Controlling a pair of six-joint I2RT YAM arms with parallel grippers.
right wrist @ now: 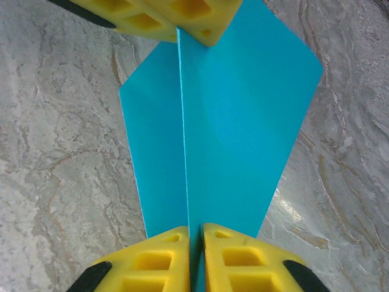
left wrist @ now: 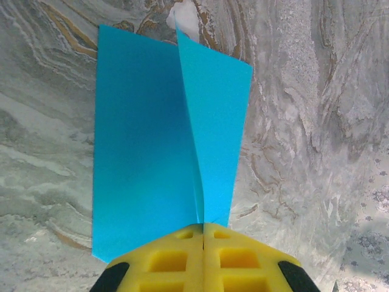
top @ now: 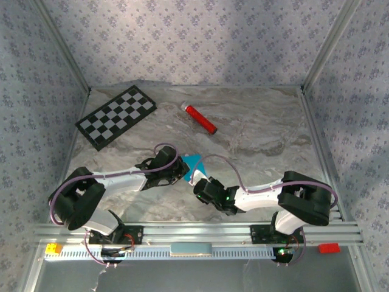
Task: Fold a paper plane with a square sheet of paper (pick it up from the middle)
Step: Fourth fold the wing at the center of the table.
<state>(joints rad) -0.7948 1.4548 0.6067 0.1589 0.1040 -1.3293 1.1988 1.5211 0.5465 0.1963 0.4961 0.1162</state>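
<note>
Marbled grey counter (top: pixel 255 128) between floral-papered walls (top: pixel 200 36). At centre frame of the top view, the thin bright cyan-blue square sheet of paper (top: pixel 193 163) stands creased. The left end effector (left wrist: pixel 203 226) is pressed together on one end and the right end effector (right wrist: pixel 196 234) is closing on the other. Best to line both grips up on the crease, with even tension, so the fold runs straight.

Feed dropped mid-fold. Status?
Shut: left gripper on blue paper. Closing: right gripper on opposite end. Paper creased down middle. Path clear: red cylinder, checkerboard far off.
</note>
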